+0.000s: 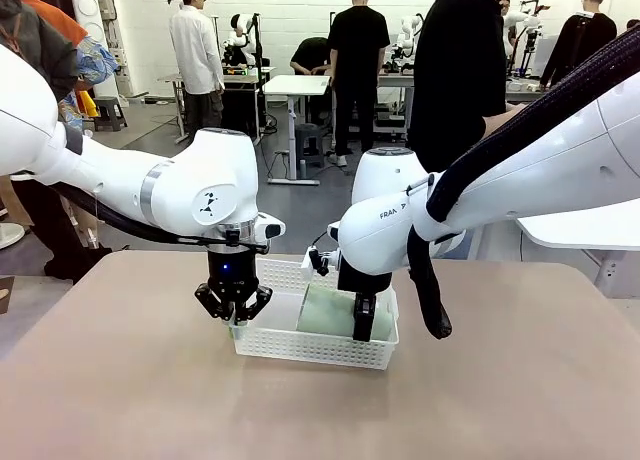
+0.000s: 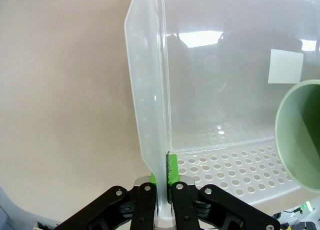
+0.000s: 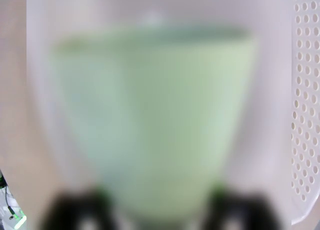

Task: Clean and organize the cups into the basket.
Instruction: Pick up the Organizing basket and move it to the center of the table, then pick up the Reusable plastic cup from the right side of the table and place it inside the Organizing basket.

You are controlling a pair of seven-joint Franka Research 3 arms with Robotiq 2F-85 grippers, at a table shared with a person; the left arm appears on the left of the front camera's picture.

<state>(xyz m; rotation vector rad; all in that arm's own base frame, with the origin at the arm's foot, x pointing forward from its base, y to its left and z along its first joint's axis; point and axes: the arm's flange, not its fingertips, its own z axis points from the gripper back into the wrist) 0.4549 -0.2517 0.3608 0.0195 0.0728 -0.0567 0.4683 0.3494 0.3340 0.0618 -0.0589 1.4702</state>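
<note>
A pale mint green cup [image 1: 332,311] lies on its side inside the white basket [image 1: 300,346] at mid-table. My right gripper [image 1: 363,321] reaches down over it. In the blurred right wrist view its fingers [image 3: 75,212] stand wide apart on either side of the cup's [image 3: 155,110] narrow end. My left gripper [image 1: 235,316] is shut on the basket's left wall. In the left wrist view its green pads [image 2: 172,170] pinch that thin wall [image 2: 150,110], and the cup's open rim [image 2: 298,135] shows at the right.
The basket sits on a tan table [image 1: 120,380] with bare surface all round it. A person in black [image 1: 462,70] stands at the far edge. Its smooth floor [image 2: 225,167] is bare beside the cup.
</note>
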